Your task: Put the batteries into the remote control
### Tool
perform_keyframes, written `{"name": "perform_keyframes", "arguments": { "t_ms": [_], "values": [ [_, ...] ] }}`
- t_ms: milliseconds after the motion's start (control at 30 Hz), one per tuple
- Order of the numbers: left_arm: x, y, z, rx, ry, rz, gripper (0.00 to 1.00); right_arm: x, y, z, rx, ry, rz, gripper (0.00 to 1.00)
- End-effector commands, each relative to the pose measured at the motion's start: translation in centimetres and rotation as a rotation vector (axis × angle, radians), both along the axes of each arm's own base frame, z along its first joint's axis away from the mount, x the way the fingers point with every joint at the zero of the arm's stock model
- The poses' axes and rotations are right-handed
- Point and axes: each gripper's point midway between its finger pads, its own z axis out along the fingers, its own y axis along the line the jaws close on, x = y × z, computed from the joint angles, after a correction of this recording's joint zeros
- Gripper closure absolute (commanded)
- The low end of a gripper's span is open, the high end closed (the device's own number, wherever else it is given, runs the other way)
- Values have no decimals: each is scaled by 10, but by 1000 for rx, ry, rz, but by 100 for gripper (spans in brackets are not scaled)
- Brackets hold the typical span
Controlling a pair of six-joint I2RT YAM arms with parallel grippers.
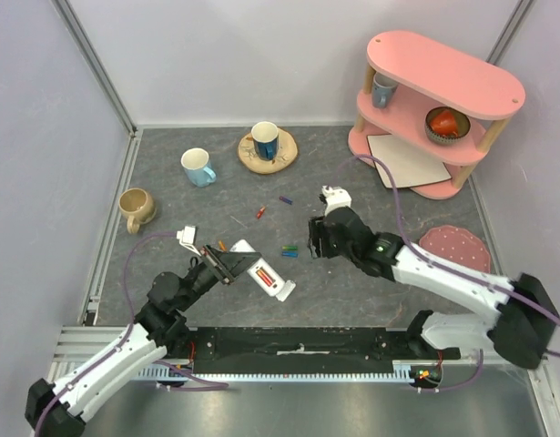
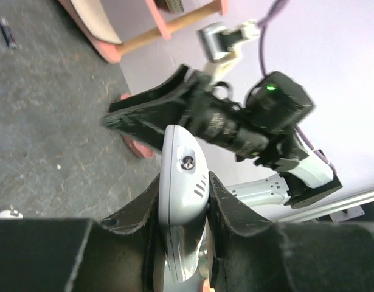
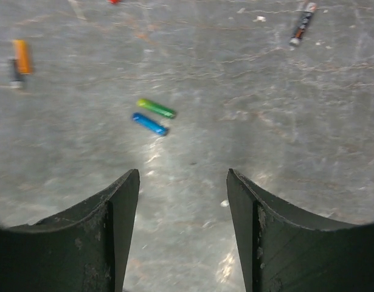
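Note:
My left gripper is shut on one end of the white remote control and holds it above the mat, with a red spot showing in its open back. In the left wrist view the remote sits clamped between the fingers. My right gripper is open and empty, just right of a green battery and a blue battery. In the right wrist view the green battery and the blue battery lie ahead of the open gripper. An orange battery and a dark battery lie farther off.
A red battery and a purple battery lie mid-mat. A blue mug, a tan mug and a mug on a wooden coaster stand at the back. A pink shelf stands back right, a pink plate at right.

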Motion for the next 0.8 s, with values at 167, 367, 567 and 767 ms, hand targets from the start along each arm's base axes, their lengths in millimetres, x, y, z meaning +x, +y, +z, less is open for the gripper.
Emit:
{"name": "perform_keyframes", "arguments": {
  "t_ms": [167,367,567,767],
  "values": [
    [-3,16,-28,54,43,-8,98,88,16,-20,-222,-106,-96,33],
    [-11,7,-21,35,-22,-116,98,112,29,-22,-223,-112,-63,34],
    [-11,4,-25,62,-40,-141,98,140,28,-34,-190,-101,-59,36],
    [-9,9,-26,67,-37,-118,98,183,44,-36,-120,-219,-46,39]
  ]
}}
